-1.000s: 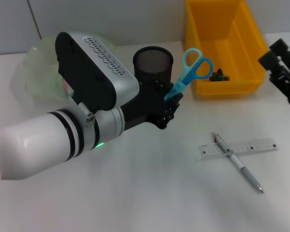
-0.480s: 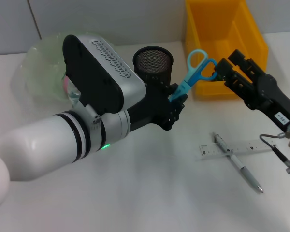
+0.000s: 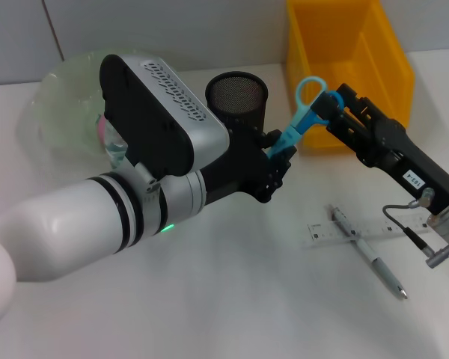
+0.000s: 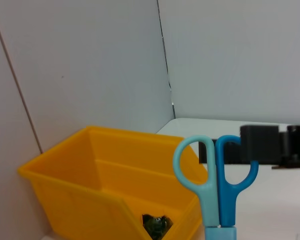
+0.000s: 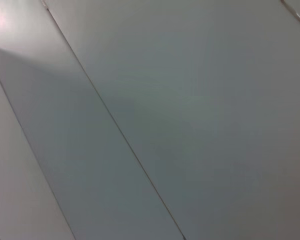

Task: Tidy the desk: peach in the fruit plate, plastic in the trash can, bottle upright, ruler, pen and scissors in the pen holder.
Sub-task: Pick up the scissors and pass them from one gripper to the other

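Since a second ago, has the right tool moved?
Yes. The right tool has swung in from the table's right edge, across the yellow bin, up to the scissors handles.

We see a white counter (image 3: 232,299). On it stand a black mesh pen holder (image 3: 237,97), a yellow bin (image 3: 344,67) and a translucent green plate (image 3: 60,112); a pen (image 3: 367,253) lies across a clear ruler (image 3: 370,228).

White left arm (image 3: 67,239) with black rings, green light, silver-black wrist housing (image 3: 161,112), black right arm (image 3: 393,153)
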